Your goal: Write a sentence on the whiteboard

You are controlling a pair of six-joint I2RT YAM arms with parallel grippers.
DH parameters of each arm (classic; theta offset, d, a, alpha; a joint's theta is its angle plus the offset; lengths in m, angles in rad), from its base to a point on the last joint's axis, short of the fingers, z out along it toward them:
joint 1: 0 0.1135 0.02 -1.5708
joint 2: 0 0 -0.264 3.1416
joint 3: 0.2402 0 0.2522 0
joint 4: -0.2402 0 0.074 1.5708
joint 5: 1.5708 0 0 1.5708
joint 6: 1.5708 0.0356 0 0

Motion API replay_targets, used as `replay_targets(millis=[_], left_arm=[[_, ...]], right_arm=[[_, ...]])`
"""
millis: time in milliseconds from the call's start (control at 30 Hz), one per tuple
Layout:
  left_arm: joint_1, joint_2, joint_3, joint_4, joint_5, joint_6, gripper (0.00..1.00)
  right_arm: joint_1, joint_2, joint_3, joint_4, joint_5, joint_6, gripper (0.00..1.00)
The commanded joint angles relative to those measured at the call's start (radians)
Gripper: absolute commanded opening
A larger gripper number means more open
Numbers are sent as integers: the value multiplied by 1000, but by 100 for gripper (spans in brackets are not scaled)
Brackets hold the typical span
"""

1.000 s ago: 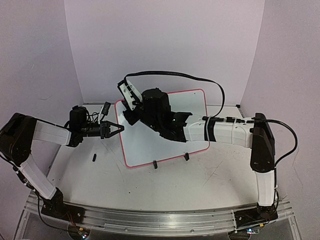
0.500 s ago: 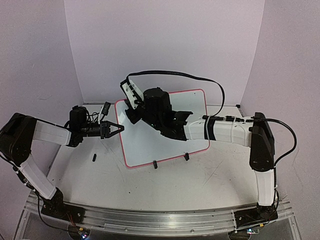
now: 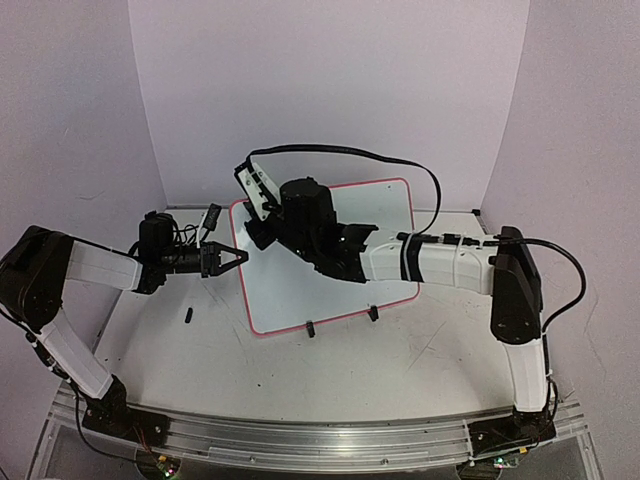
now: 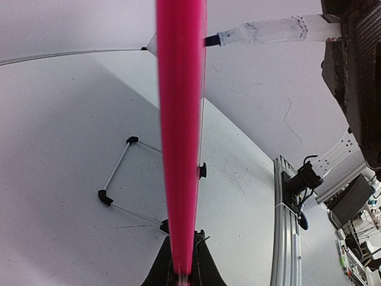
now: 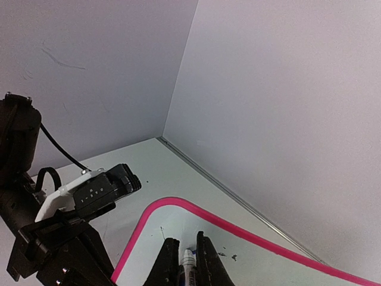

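Pinching the left edge of the rectangular glossy white whiteboard with thin red-pink rounded frame (image 3: 300,290) in the left tool (image 3: 238,257), clenched on the frame itself. From the left wrist, shows as a red-pink band running straight up out of the closed jaws. Probably meant to steady the board against the push of writing, given nothing else under it but the white counter (image 3: 300,380) and two small black clip feet (image 3: 311,328) on its near edge. Sits near the middle of the counter, turned a little askew. Propped at a slant.

Grasping a white-barrelled marker pen (image 5: 188,257) in the right tool (image 5: 188,245), clenched on the barrel, nose pointed down just inside the top-left corner of the frame. Sensible as a starting place for a line of text, with bare surface to run across to the right. Reaching in over the board from the right side, close to the left tool.

Only a few small dark marks to be made out on the board, so judged to be at the very start of the sentence. Cannot tell whether touching the surface with the tip or hovering just above, since hidden from above by the right wrist and cut off at the bottom of the right wrist view. Hard to say what to make of the thin pale rods with black corner pieces (image 4: 116,179) left of the frame in the left wrist view. Same for the small black piece (image 3: 188,317) lying apart on the counter, left of the board.
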Motion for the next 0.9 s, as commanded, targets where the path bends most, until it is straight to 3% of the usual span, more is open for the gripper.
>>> replay_targets(millis=[0, 867], left_arm=[[5, 1, 3, 0, -68, 28, 0], [5, 2, 4, -1, -71, 28, 0]], right_arm=[[-3, 20, 51, 1, -7, 12, 0], [8, 5, 26, -36, -76, 61, 0]])
